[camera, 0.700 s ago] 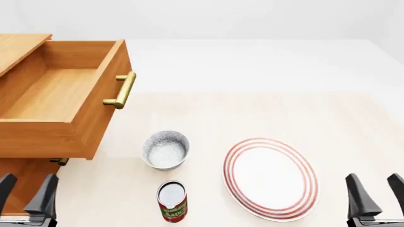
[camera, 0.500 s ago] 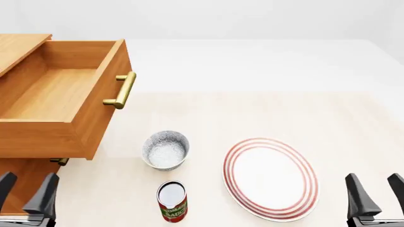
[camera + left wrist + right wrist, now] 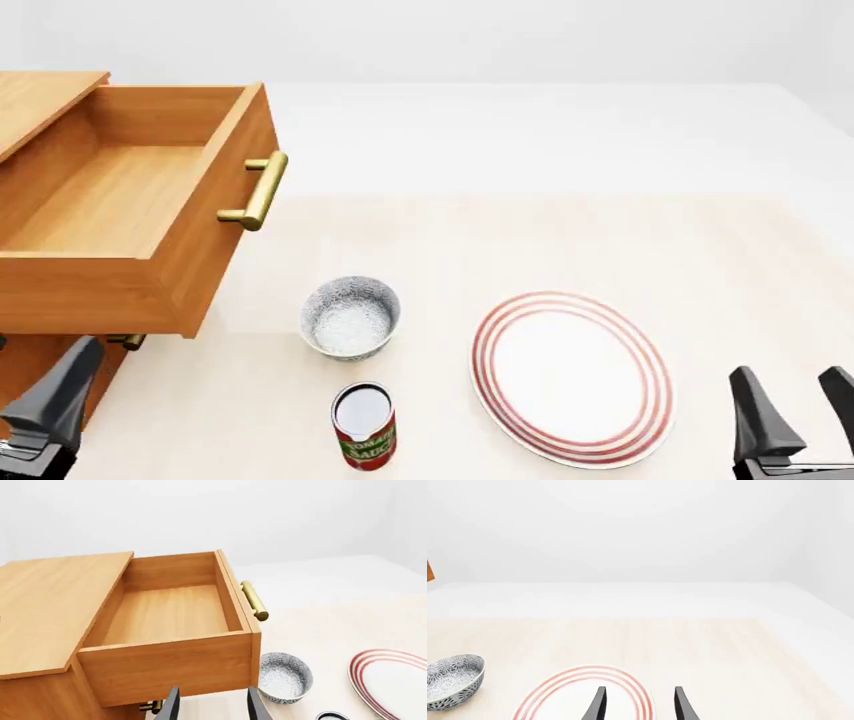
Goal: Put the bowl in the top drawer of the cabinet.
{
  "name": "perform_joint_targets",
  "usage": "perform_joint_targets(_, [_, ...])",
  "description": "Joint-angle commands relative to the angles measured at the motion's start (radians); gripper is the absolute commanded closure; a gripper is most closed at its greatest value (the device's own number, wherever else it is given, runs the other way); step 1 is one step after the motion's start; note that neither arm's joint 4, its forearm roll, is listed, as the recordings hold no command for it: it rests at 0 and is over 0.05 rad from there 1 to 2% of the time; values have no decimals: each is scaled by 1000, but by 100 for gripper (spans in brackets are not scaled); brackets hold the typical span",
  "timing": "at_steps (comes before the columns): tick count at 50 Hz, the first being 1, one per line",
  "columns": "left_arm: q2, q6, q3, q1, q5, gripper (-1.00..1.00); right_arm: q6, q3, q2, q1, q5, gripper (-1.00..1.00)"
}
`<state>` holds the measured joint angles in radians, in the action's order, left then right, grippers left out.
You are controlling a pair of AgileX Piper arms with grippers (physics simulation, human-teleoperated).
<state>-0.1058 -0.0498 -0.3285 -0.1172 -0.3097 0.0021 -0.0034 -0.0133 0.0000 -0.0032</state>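
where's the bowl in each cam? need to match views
Front view: the bowl sits on the table near the middle, below the open top drawer, above the sauce can.
Left wrist view: the bowl shows low down, beside the drawer's front corner.
Right wrist view: the bowl shows at the picture's edge, partly cut off.
Shared landmark: the red-ringed plate lies beside the bowl in all three.

I see the bowl white with dense blue-grey speckle; the top drawer and the cabinet light-brown wood; the handle brass; the plate white with red rings; the can red with a green label; the table pale beige.
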Motion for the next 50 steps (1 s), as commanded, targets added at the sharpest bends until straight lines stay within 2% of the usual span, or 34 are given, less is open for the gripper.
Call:
perform_joint_targets(1, [-120, -36, -207, -38, -104, -100, 0, 0, -2, 0, -3, -100])
perform_joint_targets(3, [-157, -39, -273, -50, -125, -100, 0, 0, -3, 0, -3, -100])
perform_joint_targets(9, [-222, -61, -385, -72, -184, -100, 0, 1, -2, 0, -2, -100])
perform_joint_targets(10, [-246, -72, -433, -79, -212, -100, 0, 0, -1, 0, -2, -100])
perform_joint_targets(11, [-247, -72, -434, -79, -212, -100, 0, 0, -1, 0, -2, -100])
perform_joint_targets(12, [-272, -88, -484, -86, -239, -100, 0, 0, -1, 0, -1, -100])
perform_joint_targets(15, [-312, -109, -554, -100, -269, -100, 0, 1, -1, 0, -1, -100])
perform_joint_targets(21, [-376, -104, -651, -138, -304, -100, 0, 1, -2, 0, -2, -100])
perform_joint_targets(24, [-412, -74, -719, -170, -331, -100, 0, 0, -3, 0, -3, -100])
perform_joint_targets(29, [-470, -92, -815, -194, -367, -100, 0, -1, -5, 0, -4, -100])
perform_joint_targets(37, [-683, -121, -992, -329, -414, -100, 0, -1, -5, 0, -4, -100])
perform_joint_targets(39, [-756, -127, -1061, -370, -432, -100, 0, -1, -5, 0, -4, -100])
perform_joint_targets(46, [-868, -144, -1163, -426, -464, -100, 0, -1, -5, 0, -4, -100])
perform_joint_targets(50, [-966, -150, -1271, -486, -519, -100, 0, -1, -5, 0, -4, -100])
